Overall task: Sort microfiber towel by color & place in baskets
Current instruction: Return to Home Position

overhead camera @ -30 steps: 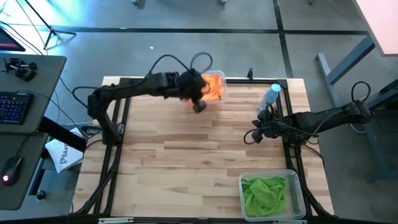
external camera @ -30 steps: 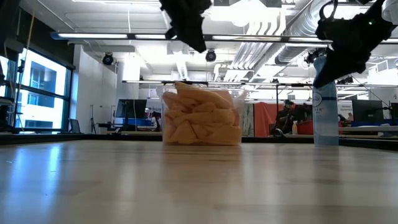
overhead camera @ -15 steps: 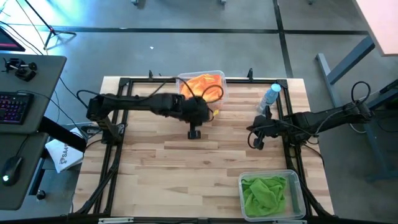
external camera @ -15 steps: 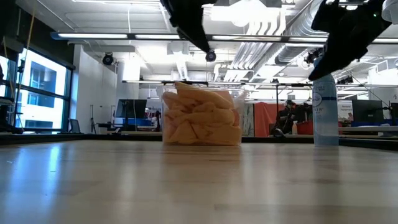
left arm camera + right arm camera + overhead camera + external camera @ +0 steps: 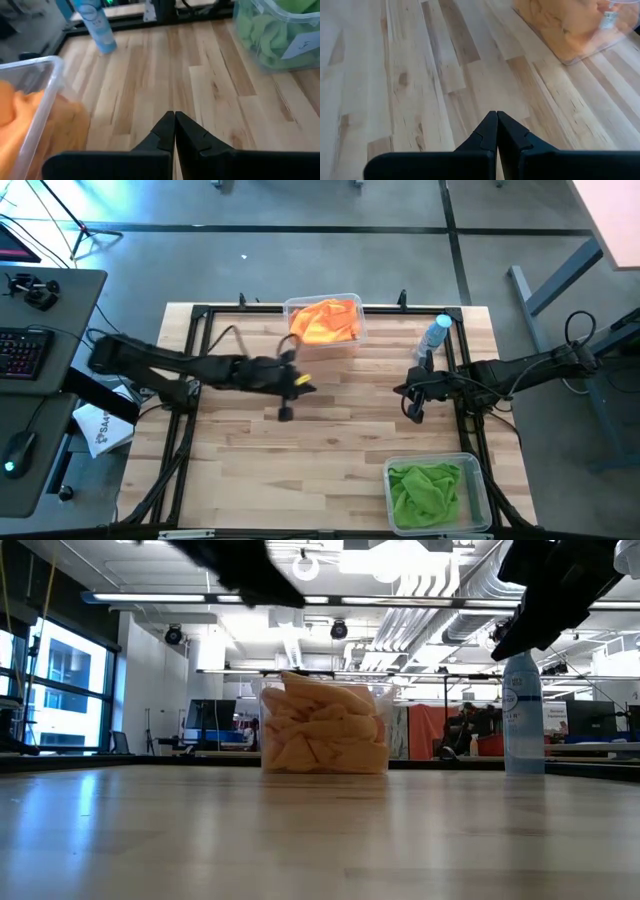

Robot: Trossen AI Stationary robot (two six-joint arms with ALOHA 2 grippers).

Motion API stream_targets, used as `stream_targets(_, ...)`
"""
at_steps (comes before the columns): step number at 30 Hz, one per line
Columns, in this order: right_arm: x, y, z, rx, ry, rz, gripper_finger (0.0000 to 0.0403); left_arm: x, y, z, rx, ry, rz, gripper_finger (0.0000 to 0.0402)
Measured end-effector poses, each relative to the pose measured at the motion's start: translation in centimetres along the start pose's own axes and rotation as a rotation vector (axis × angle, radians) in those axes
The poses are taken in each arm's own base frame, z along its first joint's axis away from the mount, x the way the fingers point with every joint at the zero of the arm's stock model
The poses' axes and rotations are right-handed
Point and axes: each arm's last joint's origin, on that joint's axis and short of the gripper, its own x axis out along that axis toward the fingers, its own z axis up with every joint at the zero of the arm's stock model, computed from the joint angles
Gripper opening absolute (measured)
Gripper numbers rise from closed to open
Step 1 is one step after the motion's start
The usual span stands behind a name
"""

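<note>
Orange microfiber towels point(image 5: 325, 320) fill a clear basket point(image 5: 352, 308) at the table's far edge, also in the low view point(image 5: 322, 730). Green towels point(image 5: 425, 490) lie in a second clear basket point(image 5: 478, 480) at the near right corner. My left gripper point(image 5: 174, 116) is shut and empty above the bare wood left of centre point(image 5: 303, 385), near side of the orange basket. My right gripper point(image 5: 497, 115) is shut and empty over the table's right part point(image 5: 403, 393).
A clear bottle with a blue cap point(image 5: 436, 332) stands at the far right, just beyond my right arm. A black frame point(image 5: 190, 360) runs along the table's edges. Bare wood lies between the two baskets.
My left gripper has drawn back from above the orange basket toward the table's left and near side and has sunk somewhat. My right gripper has stayed in place and turned a little at the wrist. The towels and baskets have not moved.
</note>
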Motion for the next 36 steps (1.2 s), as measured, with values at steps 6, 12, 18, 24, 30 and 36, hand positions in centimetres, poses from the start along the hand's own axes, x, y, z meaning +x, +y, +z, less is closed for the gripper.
stream_targets(6, 0.0, 0.0, 0.0, 0.014, -0.006, -0.007, 0.0000, -3.7, -0.8, -4.7, -0.005, -0.130, -0.002, 0.0000)
stream_targets(12, 0.0, -0.1, 0.1, 0.050, -0.018, -0.032, 0.0000, -6.4, -0.5, -9.1, -0.025, -0.257, -0.041, 0.0000)
stream_targets(18, 0.0, -0.2, 0.1, 0.070, -0.034, -0.063, 0.0000, -7.8, 0.8, -12.5, -0.040, -0.358, -0.106, 0.0000)
stream_targets(24, 0.0, -0.3, 0.2, 0.106, -0.054, -0.101, 0.0000, -8.7, 1.9, -14.8, -0.063, -0.398, -0.067, 0.0000)
stream_targets(30, 0.0, -0.3, 0.2, 0.123, -0.056, -0.103, 0.0000, -10.0, 1.8, -16.0, -0.136, -0.474, -0.073, 0.0000)
stream_targets(36, 0.0, -0.4, 0.2, 0.176, -0.071, -0.127, 0.0000, -10.9, 1.5, -17.0, -0.207, -0.479, 0.026, 0.0000)
